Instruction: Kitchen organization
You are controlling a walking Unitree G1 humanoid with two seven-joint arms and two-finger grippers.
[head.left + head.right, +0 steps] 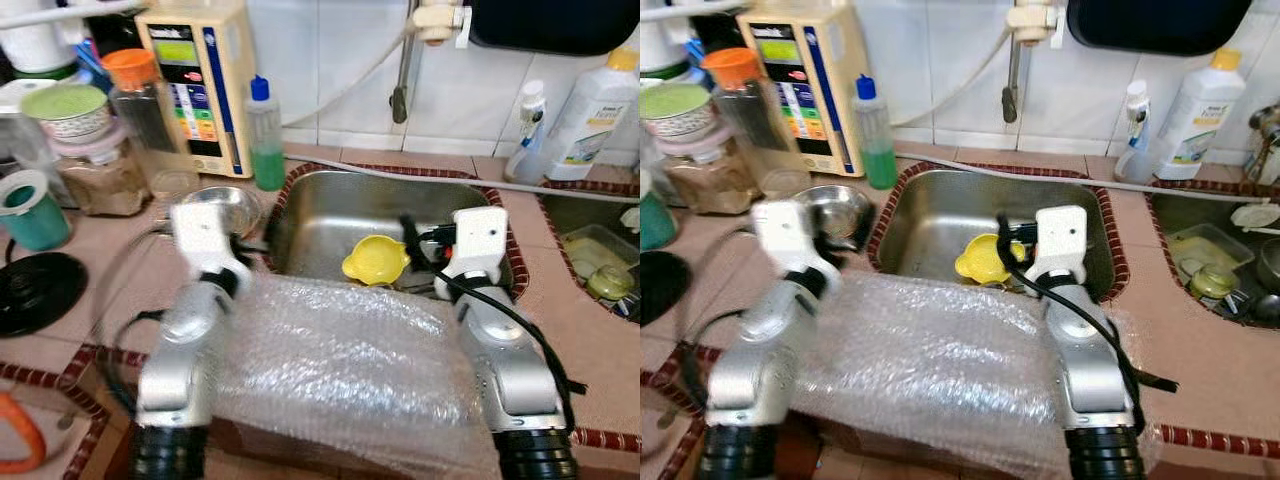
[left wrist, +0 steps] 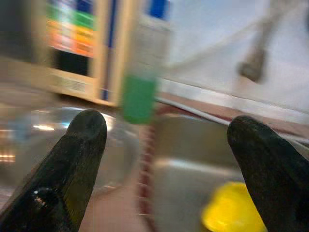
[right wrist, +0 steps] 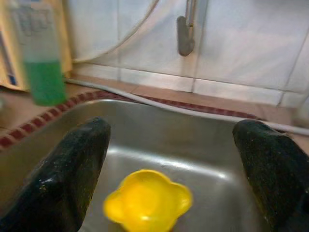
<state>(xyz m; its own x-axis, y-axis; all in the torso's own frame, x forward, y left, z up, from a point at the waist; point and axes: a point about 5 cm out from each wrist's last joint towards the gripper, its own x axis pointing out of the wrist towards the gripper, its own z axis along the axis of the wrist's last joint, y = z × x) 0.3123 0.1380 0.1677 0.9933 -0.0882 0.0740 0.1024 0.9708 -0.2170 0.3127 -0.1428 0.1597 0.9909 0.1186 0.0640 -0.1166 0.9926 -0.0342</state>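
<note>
I have both arms extended forward over a sheet of bubble wrap (image 1: 340,360) lying across the counter edge in front of the sink (image 1: 330,205). The left gripper (image 2: 166,159) is above the counter at the sink's left rim, fingers spread wide apart with nothing between them. The right gripper (image 3: 176,169) is over the basin, fingers likewise spread wide and empty.

The yellow bowl (image 3: 147,200) sits on the bottom of the steel basin. It is small, with a scalloped, flower-like rim, and stands upright with its opening up. In the right wrist view it lies between and below the two fingers, untouched.

The left wrist view shows a steel bowl (image 2: 48,130) on the counter just beside the sink rim, under the left finger, and a green soap bottle (image 2: 142,77) behind it; the picture is blurred. The head views add the cream appliance (image 1: 205,80) against the tiled wall, jars on the left counter and a second basin (image 1: 590,250) to the right.
</note>
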